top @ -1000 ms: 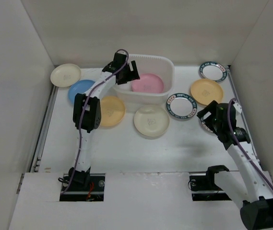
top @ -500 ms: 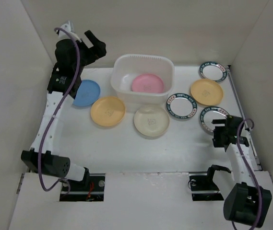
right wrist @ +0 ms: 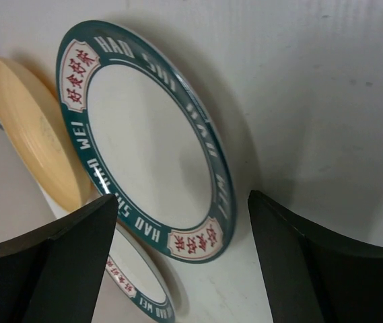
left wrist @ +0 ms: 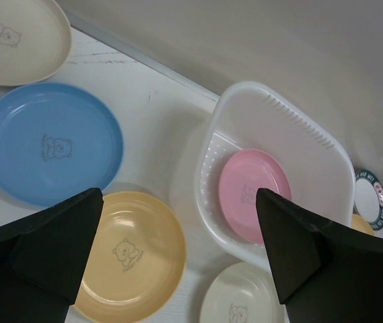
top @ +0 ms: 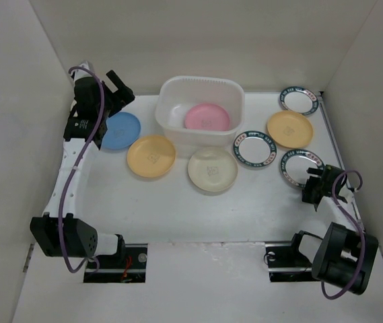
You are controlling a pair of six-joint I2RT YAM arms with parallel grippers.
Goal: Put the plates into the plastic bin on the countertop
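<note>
The translucent plastic bin [top: 201, 101] stands at the back middle of the white countertop [top: 178, 202] with a pink plate [top: 206, 118] in it. My left gripper [top: 119, 90] hangs open and empty above the back left corner. Below it lie a blue plate [left wrist: 50, 142], a yellow plate [left wrist: 129, 256] and a cream plate [left wrist: 13, 37]. My right gripper [top: 311, 179] is open, low at the near edge of a teal-rimmed plate [top: 300, 166]. Its fingers flank that plate's rim [right wrist: 151, 134] without touching it.
More plates lie on the countertop: a cream one [top: 212, 169] in front of the bin, a teal-rimmed one [top: 254, 147], an orange one [top: 289, 128] and a teal-rimmed one [top: 299, 99] at the back right. White walls close in both sides and the back.
My left arm swung from the bin to the back left corner and its jaws opened wider; the pink plate stays in the bin. My right gripper dropped to the near edge of the teal-rimmed plate.
</note>
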